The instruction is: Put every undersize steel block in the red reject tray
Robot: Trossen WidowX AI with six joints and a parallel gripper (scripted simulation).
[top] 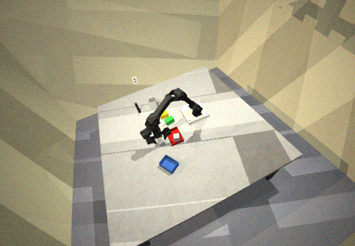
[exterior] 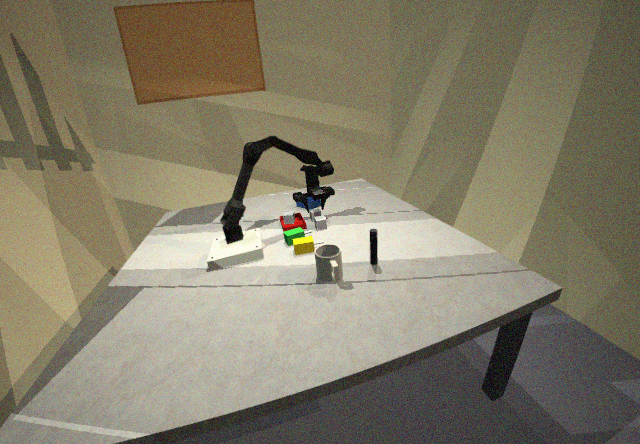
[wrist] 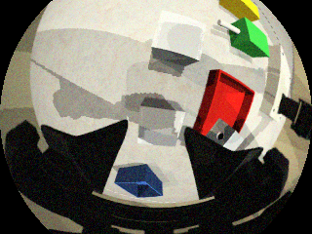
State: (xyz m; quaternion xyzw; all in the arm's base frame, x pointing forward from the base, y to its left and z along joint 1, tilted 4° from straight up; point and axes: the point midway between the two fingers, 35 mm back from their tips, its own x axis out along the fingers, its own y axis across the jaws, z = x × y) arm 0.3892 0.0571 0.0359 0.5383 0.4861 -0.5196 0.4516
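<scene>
Centre on the block [top: 161, 142] [exterior: 314, 214] [wrist: 158, 119] beside the red tray [top: 179, 132] [exterior: 296, 223] [wrist: 226, 99]
End effector [top: 161, 139] [exterior: 316, 208] [wrist: 156, 126] wide, empty; descend straight, with both fingers clear of the block's top edges.

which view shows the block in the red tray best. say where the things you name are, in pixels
The wrist view: only there does the bored hole in the block [top: 176, 137] [exterior: 288, 218] [wrist: 217, 135] show. The top view shows it as a small pale square inside the red tray [top: 179, 142] [exterior: 301, 228] [wrist: 211, 97]; the exterior view, a small grey block, no hole visible.
</scene>
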